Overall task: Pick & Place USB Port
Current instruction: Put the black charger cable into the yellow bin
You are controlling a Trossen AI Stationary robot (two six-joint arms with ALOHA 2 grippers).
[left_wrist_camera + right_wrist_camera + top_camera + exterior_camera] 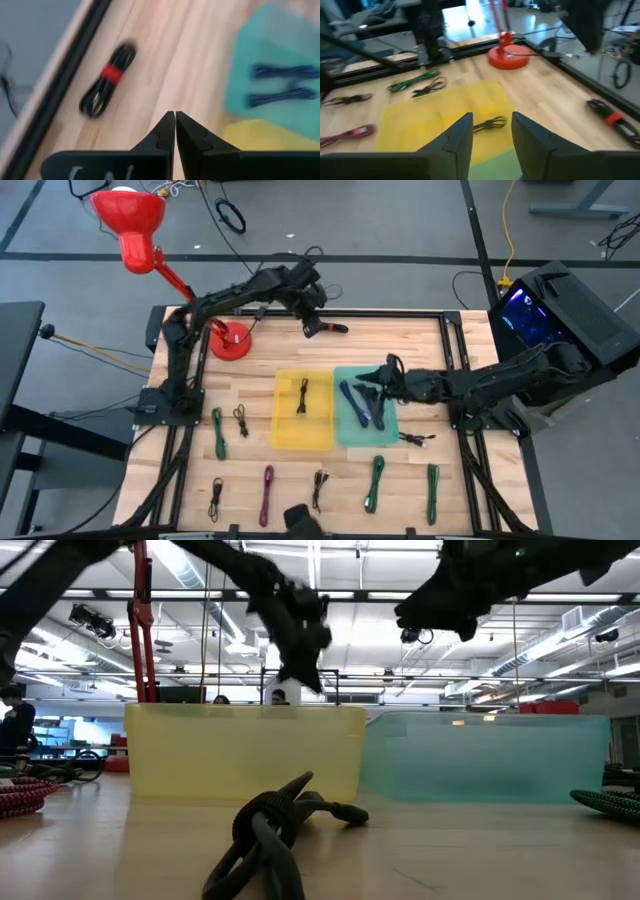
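Observation:
A black cable with a red band [326,328] lies on the table near the far edge; it also shows in the left wrist view [107,80]. My left gripper [310,313] hovers just beside it, shut and empty [175,125]. My right gripper [368,383] hangs open and empty [492,132] above the far part of the teal tray [388,423], which holds two blue cables [352,402]. The yellow tray [285,430] next to it holds one black cable [302,395], which also shows in the right wrist view [489,123].
Several bundled cables lie on the near half of the table: green [218,432], black [241,420], magenta [267,492], green [375,482], green [432,478] and black [418,438]. A red lamp base [231,340] stands at the far left. A black cable [275,825] lies near the front edge.

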